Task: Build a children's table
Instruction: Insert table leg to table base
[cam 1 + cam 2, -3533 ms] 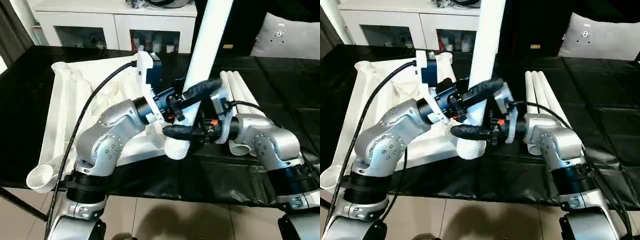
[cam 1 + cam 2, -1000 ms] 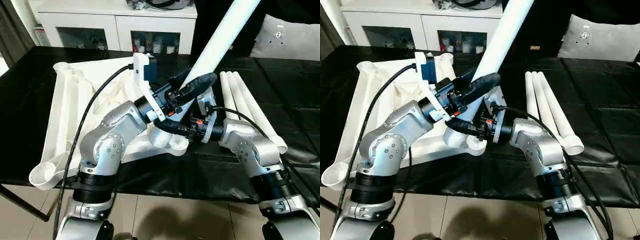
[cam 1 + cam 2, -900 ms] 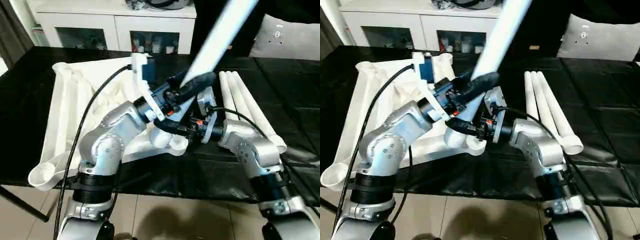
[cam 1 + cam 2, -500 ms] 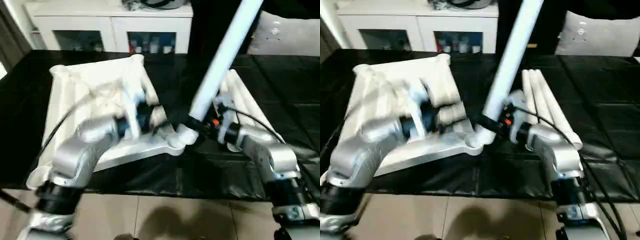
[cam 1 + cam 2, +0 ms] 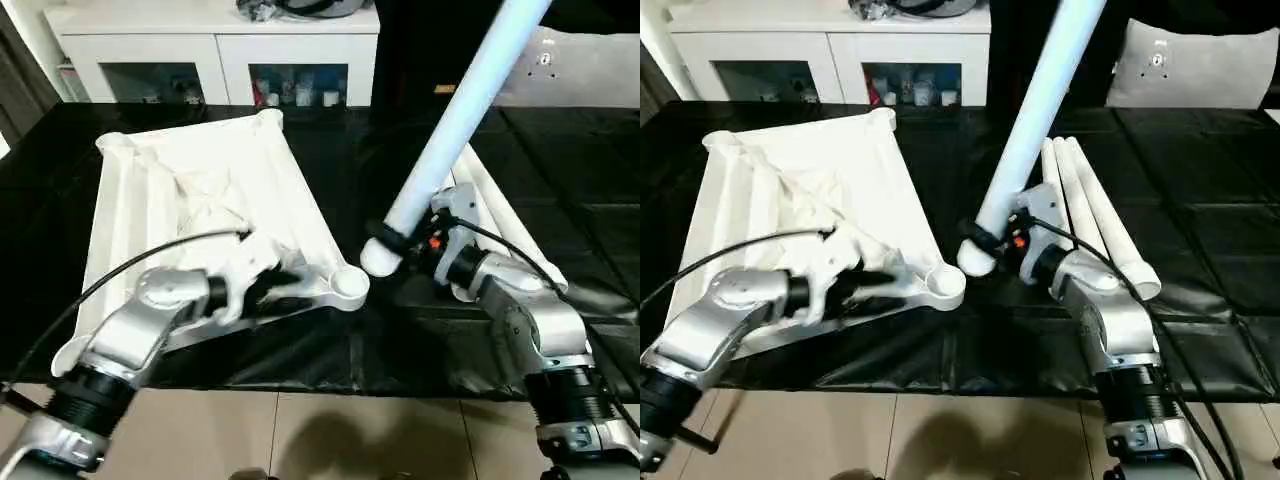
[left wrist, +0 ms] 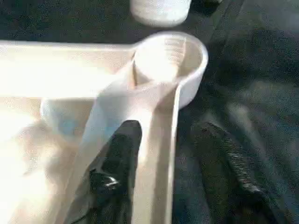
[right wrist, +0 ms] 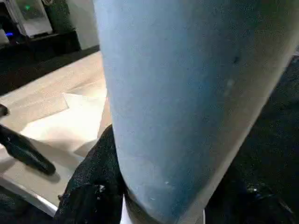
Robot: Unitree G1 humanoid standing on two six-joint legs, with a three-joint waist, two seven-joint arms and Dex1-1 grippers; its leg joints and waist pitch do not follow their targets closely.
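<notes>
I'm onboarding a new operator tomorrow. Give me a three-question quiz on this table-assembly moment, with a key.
1. True or false: the leg in the right gripper is seated in the corner socket.
2. How many loose legs lie on the black mat?
3. Which part of the table top do the left gripper fingers straddle? A) its edge rib B) its centre C) a far socket

Key: 1 false, its lower end is beside the socket; 2 three; 3 A.
</notes>
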